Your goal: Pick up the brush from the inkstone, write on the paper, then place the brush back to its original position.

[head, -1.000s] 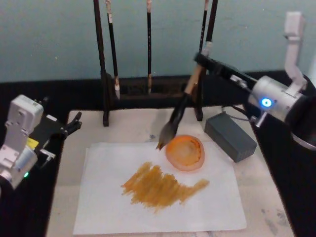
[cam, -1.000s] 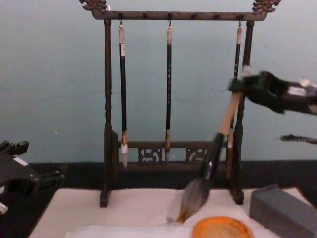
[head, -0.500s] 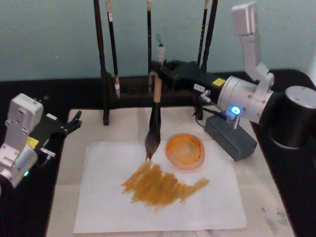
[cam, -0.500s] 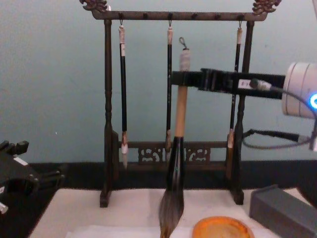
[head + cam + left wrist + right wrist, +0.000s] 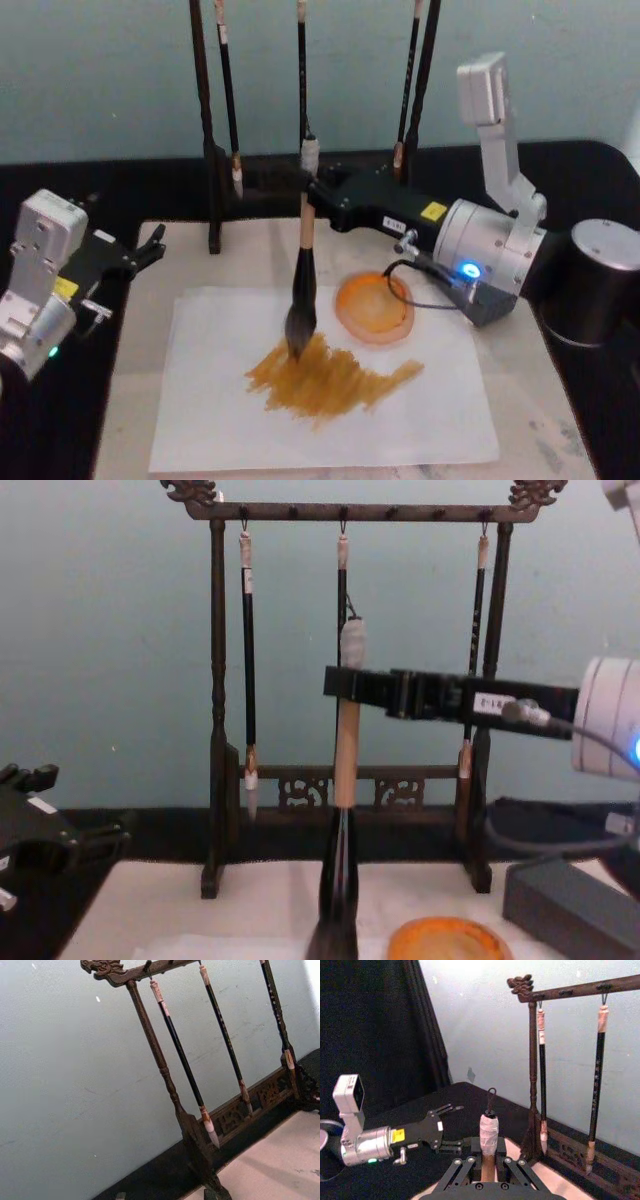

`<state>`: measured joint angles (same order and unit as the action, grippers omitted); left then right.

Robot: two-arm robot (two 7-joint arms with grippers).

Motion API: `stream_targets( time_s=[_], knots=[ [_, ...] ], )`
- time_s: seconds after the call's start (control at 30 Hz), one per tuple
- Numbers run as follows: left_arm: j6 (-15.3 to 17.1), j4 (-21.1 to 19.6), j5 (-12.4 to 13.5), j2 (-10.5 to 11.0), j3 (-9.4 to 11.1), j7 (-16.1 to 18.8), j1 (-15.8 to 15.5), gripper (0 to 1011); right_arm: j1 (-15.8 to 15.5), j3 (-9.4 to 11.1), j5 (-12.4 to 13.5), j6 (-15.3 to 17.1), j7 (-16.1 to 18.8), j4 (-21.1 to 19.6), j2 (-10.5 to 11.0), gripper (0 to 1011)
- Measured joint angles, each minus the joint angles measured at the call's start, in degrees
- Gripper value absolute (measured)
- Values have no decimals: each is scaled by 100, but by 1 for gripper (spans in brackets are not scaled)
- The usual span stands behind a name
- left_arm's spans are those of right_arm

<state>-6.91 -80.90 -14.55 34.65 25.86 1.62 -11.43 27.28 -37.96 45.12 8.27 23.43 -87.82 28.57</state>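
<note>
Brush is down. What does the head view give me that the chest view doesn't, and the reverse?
Head view, not chest: the ochre strokes on the paper, with the tuft tip of the brush meeting them. Chest view, not head: the rack's carved top bar where the thin brushes hang. Both: the right gripper shut on the upright brush's handle, the inkstone to its right, the left gripper parked at left.

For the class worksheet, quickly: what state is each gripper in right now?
Left gripper: open, empty, parked at left.
Right gripper: shut on the brush, tuft on the paper.
</note>
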Motion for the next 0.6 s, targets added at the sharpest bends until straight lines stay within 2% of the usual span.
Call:
stream_targets(
  time_s=[0.2, 0.6],
  knots=[
    [0, 0, 0, -1, 0, 0, 0, 1010, -92, 18, -160, -87, 14, 2, -42, 160],
    [0, 0, 0, 0, 0, 0, 0, 1010, -141, 20, -469, -55, 34, 33, -128, 160]
  ],
)
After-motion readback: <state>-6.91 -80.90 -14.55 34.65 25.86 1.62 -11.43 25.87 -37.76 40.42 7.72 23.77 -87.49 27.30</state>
